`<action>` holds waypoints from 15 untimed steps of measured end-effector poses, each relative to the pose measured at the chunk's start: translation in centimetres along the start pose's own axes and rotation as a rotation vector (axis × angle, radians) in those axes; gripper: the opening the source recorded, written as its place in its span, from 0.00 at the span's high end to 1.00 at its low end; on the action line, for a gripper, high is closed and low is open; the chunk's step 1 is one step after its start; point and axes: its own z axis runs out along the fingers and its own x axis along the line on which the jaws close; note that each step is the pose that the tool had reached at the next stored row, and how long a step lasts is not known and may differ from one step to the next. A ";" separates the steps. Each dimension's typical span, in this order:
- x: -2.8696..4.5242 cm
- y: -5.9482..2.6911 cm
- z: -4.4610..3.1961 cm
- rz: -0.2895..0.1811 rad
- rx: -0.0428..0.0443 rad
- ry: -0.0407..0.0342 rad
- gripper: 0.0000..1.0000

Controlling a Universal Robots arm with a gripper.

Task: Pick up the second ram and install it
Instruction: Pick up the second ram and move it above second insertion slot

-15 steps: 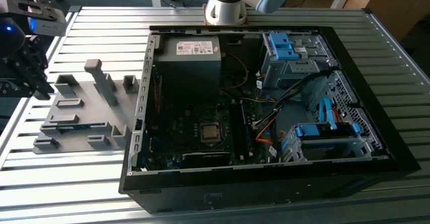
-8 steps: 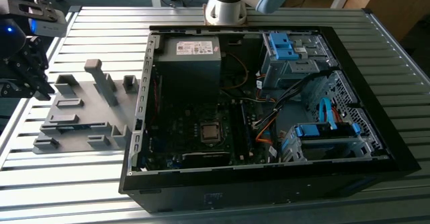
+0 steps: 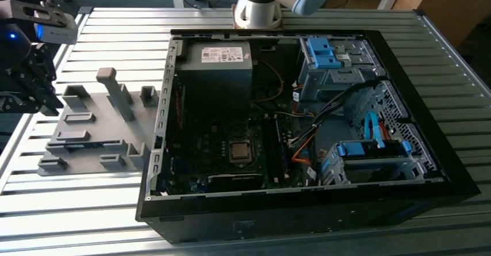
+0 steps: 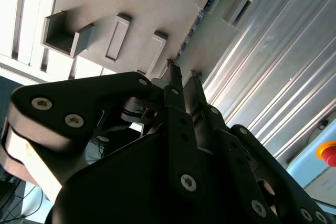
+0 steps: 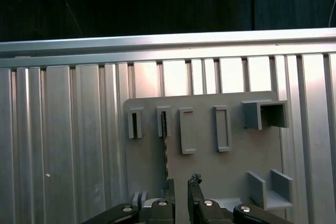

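Your tool (image 5: 181,184) hangs over the grey fixture plate (image 5: 220,174) on the bench (image 5: 63,145), jaws a narrow gap apart, nothing clamped. The second ram (image 5: 165,150) stands on edge in that plate, presumably so its thin top edge can be pinched. It sits just beside one jaw, not centred. Neighbouring blocks crowd it. The computer case (image 3: 307,213) is well apart.

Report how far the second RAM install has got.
Done: nothing finished shows; the thin dark memory stick stands on edge in the grey plastic fixture plate. In hand: nothing; the black tool hangs near the plate, jaws apart, tips toward the stick's end. Left: the stick is neither grasped nor in the open black computer case.
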 end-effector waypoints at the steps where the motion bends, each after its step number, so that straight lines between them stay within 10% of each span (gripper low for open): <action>1: 0.01 0.00 0.04 0.000 0.0000 0.0000 0.75; 15: 0.20 -0.03 0.40 0.000 0.0000 0.0001 0.75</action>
